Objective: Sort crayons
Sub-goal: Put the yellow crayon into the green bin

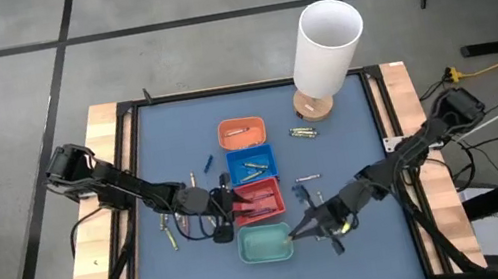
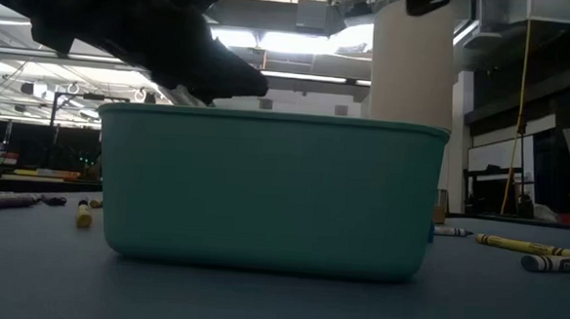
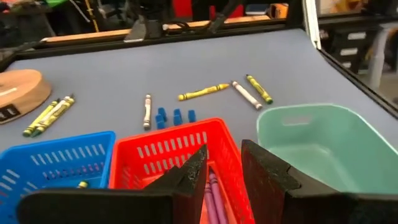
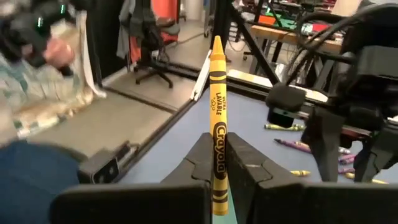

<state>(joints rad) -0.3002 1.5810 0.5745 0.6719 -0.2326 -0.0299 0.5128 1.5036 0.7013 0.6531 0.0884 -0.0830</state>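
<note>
Four small trays stand in a column: orange (image 1: 241, 133), blue (image 1: 251, 164), red (image 1: 257, 199) and green (image 1: 265, 245). My left gripper (image 3: 229, 177) is open over the red tray's (image 3: 174, 149) near corner, with purple crayons (image 3: 214, 193) lying in the tray below its gap. My right gripper (image 4: 219, 171), at the green tray's right rim (image 1: 291, 239), is shut on a yellow crayon (image 4: 217, 93). Loose crayons (image 3: 204, 92) lie flat on the blue mat (image 1: 351, 143). My right gripper pinches the yellow crayon's lower half (image 4: 219, 149) between its two fingers. The fingers come about level from the table's right and lie across the crayon. The crayon is lifted clear of the mat, its pointed end (image 4: 217, 42) sticking out beyond the fingers.
A tall white cylinder (image 1: 325, 46) on a round wooden base (image 3: 18, 90) stands at the far right, with two yellow crayons (image 1: 303, 132) beside it. More crayons lie left of the trays (image 1: 168, 229) and right of the red tray (image 1: 307, 182). Blue bits (image 3: 175, 116) lie beyond the red tray.
</note>
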